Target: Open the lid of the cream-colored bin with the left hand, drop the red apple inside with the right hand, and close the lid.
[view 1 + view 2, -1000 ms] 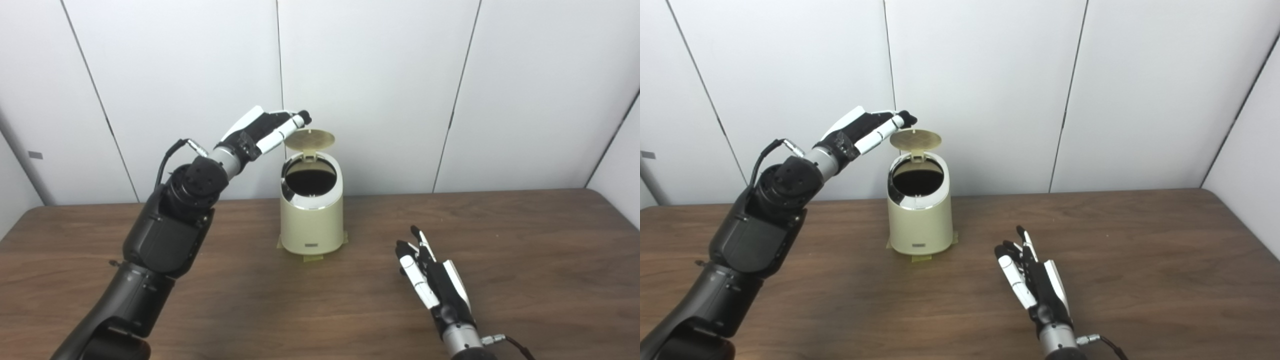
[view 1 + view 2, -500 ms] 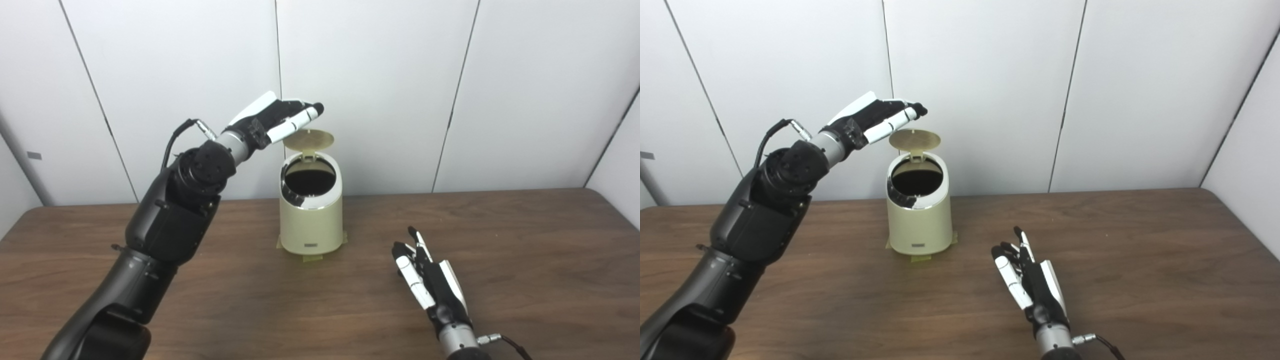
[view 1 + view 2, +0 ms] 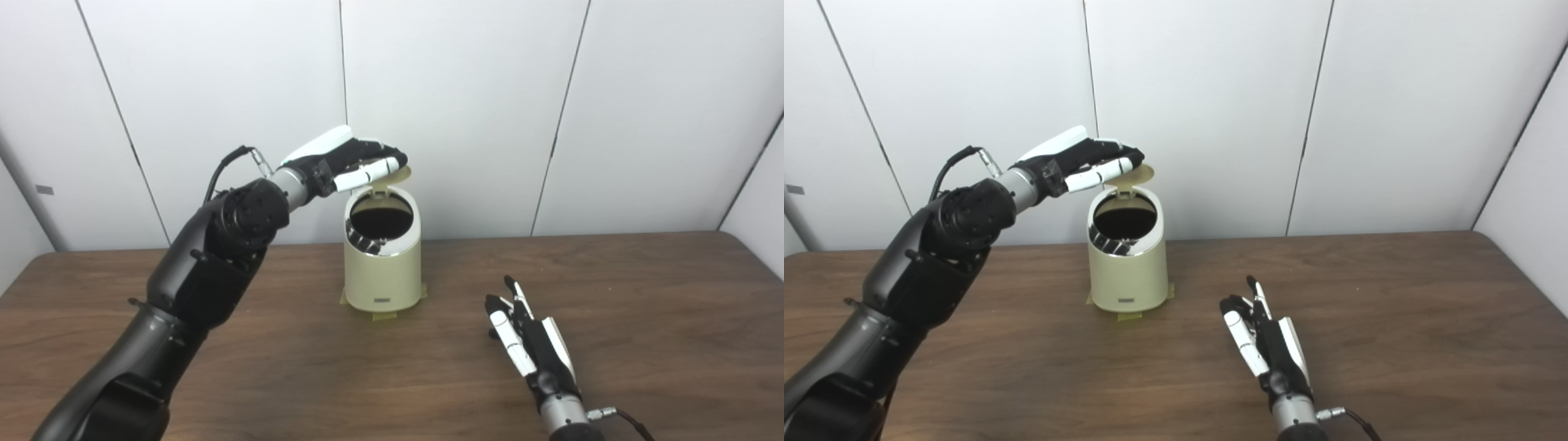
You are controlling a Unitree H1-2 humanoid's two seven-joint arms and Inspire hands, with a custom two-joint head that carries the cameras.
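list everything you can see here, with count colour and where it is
bin: one, cream with a shiny rim, standing on the table's middle near the wall, mouth open
lid: one, cream, hinged at the bin's back, raised, partly hidden by the fingers
tape: yellowish tabs under the bin's base
table: one, dark brown wood
wall panels: white, behind the table
apple: none visible
left hand: black and white, fingers extended flat over the lid, holding nothing
right hand: black and white, open, low over the table to the right of the bin
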